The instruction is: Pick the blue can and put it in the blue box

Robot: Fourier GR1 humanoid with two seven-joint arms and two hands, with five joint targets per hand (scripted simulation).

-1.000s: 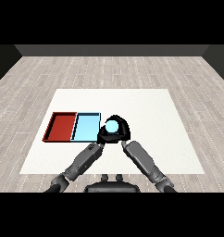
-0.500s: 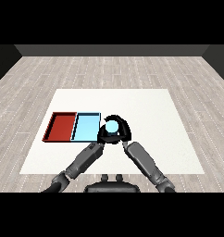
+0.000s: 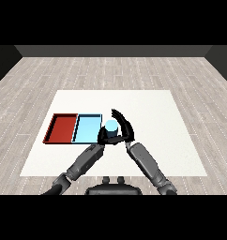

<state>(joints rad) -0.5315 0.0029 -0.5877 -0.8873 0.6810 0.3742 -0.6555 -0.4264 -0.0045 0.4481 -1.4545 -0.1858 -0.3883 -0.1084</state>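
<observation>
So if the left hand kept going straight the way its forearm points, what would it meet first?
The blue can. The left hand already sits against the can's near-left side, with the right hand curled round the other side. Beyond the can only bare table shows, though depth is hard to judge.

Light blue can (image 3: 110,126) sits upright around mid-frame, just right of the blue tray (image 3: 87,129), not in it. Tray's a shallow light blue rectangle, lying flat left of center.

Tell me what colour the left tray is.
Red, clearest in the head view.
</observation>
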